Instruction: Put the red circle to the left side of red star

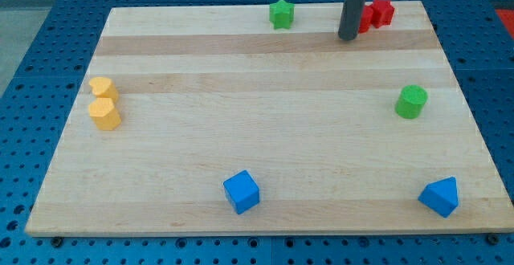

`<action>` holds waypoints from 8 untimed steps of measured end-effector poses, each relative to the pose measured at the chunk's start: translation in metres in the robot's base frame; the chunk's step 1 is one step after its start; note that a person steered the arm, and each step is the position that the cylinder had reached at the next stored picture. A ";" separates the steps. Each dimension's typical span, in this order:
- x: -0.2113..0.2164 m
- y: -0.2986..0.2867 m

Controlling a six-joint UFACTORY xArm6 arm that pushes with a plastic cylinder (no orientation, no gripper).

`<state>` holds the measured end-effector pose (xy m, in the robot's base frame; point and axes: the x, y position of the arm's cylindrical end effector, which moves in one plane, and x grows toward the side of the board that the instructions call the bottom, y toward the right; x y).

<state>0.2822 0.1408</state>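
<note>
Two red blocks sit touching near the view's top right edge of the wooden board (265, 136). The right one looks like the red star (383, 11). The left one, the red circle (366, 18), is partly hidden behind my rod. My tip (348, 37) rests on the board just left of and slightly below the red circle, close to it; I cannot tell if they touch.
A green star (281, 13) lies at the top middle and a green circle (411, 102) at the right. Two yellow blocks (104, 88) (105, 114) touch at the left edge. A blue cube (241, 191) and a blue block (439, 196) lie near the bottom.
</note>
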 end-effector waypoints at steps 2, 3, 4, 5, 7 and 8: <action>0.011 0.000; 0.016 0.000; -0.010 0.000; -0.046 -0.001; -0.066 -0.008; -0.078 -0.027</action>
